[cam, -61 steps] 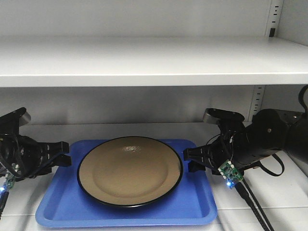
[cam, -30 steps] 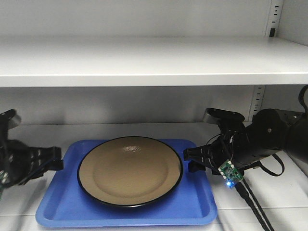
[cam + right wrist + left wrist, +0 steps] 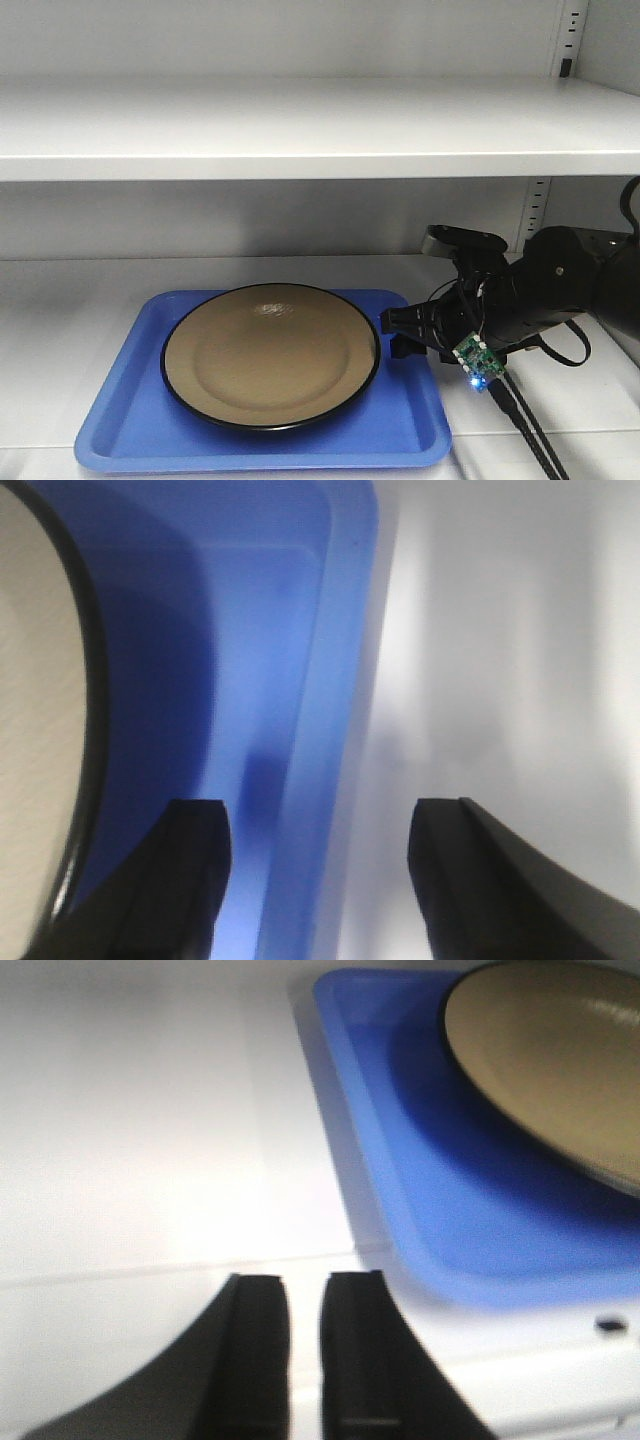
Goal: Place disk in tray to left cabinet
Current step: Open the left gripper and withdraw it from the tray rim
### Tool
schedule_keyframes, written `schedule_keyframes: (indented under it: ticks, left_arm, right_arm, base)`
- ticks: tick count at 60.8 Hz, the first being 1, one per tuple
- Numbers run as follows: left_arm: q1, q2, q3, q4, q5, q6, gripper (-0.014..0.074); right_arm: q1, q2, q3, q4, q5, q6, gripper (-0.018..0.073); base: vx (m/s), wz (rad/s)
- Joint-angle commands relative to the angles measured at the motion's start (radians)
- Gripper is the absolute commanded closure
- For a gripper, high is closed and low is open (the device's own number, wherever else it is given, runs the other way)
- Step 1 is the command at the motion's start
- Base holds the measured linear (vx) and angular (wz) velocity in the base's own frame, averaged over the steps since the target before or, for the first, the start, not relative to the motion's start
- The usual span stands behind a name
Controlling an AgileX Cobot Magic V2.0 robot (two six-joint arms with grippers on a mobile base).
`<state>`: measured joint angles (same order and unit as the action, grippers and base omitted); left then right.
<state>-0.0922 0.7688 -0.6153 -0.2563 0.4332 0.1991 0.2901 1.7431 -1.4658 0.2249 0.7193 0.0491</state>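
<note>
The tan disk [image 3: 270, 355] with a black rim lies flat in the blue tray [image 3: 130, 420]. The tray rests on the lower shelf of the grey-white left cabinet [image 3: 300, 130]. My right gripper [image 3: 390, 333] is open at the tray's right edge. In the right wrist view, the right gripper [image 3: 320, 820] straddles the tray's rim [image 3: 340, 630], the disk [image 3: 35, 680] far left. My left arm is out of the front view. In its wrist view the left gripper [image 3: 303, 1285] is open by a narrow gap, empty, near the tray's corner [image 3: 430, 1190] and the disk [image 3: 550, 1050].
An upper shelf [image 3: 300, 150] overhangs the tray, leaving low headroom. A slotted strip [image 3: 536, 215] runs up the back right corner. The right arm's cable [image 3: 520, 420] trails over the shelf's front edge. White shelf surface [image 3: 150, 1160] lies left of the tray.
My left gripper, which was at the tray's left edge a second ago, has drawn back to the left and left the front view. The right arm, tray and disk have not moved.
</note>
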Motion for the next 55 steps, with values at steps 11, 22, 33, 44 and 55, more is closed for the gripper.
schedule_keyframes:
  ticks: [11,22,33,44,55]
  left_arm:
    - [0.008,-0.305,0.262,0.099,-0.214,-0.065,0.0605]
    - [0.053,-0.478,0.376,0.152,-0.227,-0.116,0.0604]
    - [0.084,-0.623,0.48,0.152,-0.232,-0.116,0.0604]
    - [0.112,-0.749,0.6,0.15,-0.279,-0.116,0.0603]
    - [0.136,-0.791,0.663,0.149,-0.324,-0.116,0.0603]
  right_arm:
    - [0.0,-0.051,-0.035,0.0,-0.05,-0.007,0.009]
    - [0.0,-0.051,-0.035,0.0,-0.05,-0.007,0.009]
    - [0.0,-0.051,-0.035,0.0,-0.05,-0.007,0.009]
    - [0.0,-0.051,-0.035,0.0,-0.05,-0.007,0.009]
    - [0.0,-0.051,-0.035,0.001,-0.048,-0.007,0.009]
  base:
    - [0.0,0.0]
    - [0.0,0.0]
    - [0.0,0.0]
    - [0.0,0.0]
    - [0.0,0.0]
